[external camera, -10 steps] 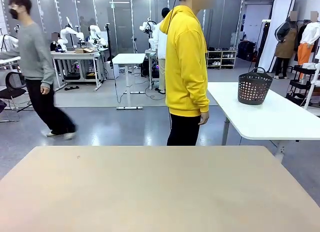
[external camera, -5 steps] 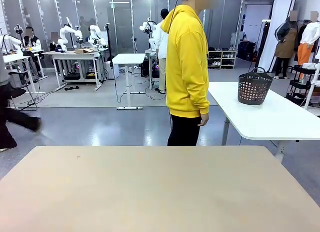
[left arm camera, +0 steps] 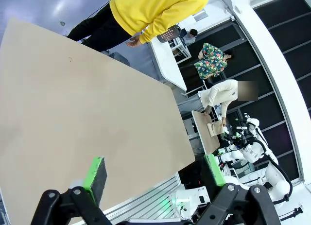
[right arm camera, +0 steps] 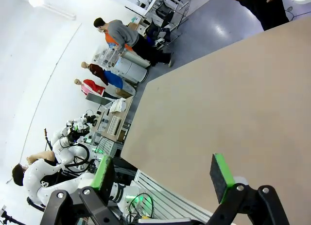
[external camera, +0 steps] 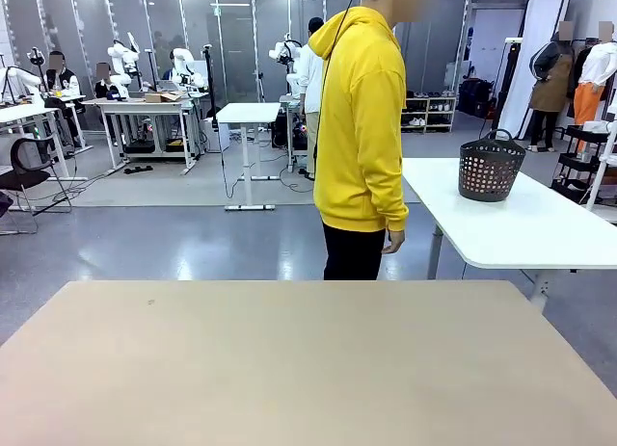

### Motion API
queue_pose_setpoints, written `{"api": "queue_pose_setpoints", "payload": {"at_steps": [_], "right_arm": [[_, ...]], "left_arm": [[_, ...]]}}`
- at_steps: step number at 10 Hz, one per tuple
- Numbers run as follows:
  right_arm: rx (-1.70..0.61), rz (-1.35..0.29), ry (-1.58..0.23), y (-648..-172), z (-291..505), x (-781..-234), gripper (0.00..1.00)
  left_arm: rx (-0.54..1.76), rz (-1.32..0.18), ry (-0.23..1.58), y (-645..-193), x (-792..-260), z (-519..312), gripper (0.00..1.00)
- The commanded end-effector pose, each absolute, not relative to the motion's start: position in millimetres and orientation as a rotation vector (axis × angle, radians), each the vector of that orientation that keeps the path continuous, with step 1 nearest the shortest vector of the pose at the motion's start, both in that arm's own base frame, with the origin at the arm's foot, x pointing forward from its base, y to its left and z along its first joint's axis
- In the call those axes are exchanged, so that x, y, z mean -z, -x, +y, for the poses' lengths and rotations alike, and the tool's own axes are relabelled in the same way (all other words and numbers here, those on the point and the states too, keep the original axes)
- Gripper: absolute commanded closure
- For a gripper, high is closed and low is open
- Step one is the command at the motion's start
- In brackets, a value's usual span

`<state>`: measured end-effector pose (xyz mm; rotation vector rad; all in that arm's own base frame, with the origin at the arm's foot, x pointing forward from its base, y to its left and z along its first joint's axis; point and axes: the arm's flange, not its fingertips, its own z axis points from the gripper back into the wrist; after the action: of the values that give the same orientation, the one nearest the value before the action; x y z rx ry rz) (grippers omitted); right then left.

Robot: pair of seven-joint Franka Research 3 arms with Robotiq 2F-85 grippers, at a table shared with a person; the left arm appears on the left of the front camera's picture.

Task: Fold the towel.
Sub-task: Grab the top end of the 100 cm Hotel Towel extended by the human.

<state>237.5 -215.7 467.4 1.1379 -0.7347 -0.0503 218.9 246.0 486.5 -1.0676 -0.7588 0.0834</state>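
The towel is out of view. A bare beige table (external camera: 308, 369) stretches across the front view. At its far edge stands a person in a yellow hoodie (external camera: 362, 118), side-on, arms down. My left gripper (left arm camera: 155, 169) hangs open above the table's near edge, nothing between its green pads (left arm camera: 96, 172). My right gripper (right arm camera: 163, 172) is open too, held high over the table (right arm camera: 233, 103), with nothing between its pads (right arm camera: 219, 175).
A dark perforated basket (external camera: 491, 166) stands on a white table (external camera: 521, 229) behind and to the right of the person. Other tables, chairs and seated people are far back on the left.
A passer-by in grey has walked out of the picture at the left. The person in yellow has shifted slightly; the table is unchanged.
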Motion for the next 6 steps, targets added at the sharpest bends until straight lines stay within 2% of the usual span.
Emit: {"api": "queue_pose_setpoints", "payload": {"at_steps": [1, 6], "right_arm": [[0.047, -0.750, -1.145, -238.4, -215.6, -468.7, 0.00], [0.047, -0.750, -1.145, -238.4, -215.6, -468.7, 0.00]], "left_arm": [[-0.065, -0.774, 1.080, -219.9, -489.2, 248.9, 0.00], [-0.065, -0.774, 1.080, -219.9, -489.2, 248.9, 0.00]]}}
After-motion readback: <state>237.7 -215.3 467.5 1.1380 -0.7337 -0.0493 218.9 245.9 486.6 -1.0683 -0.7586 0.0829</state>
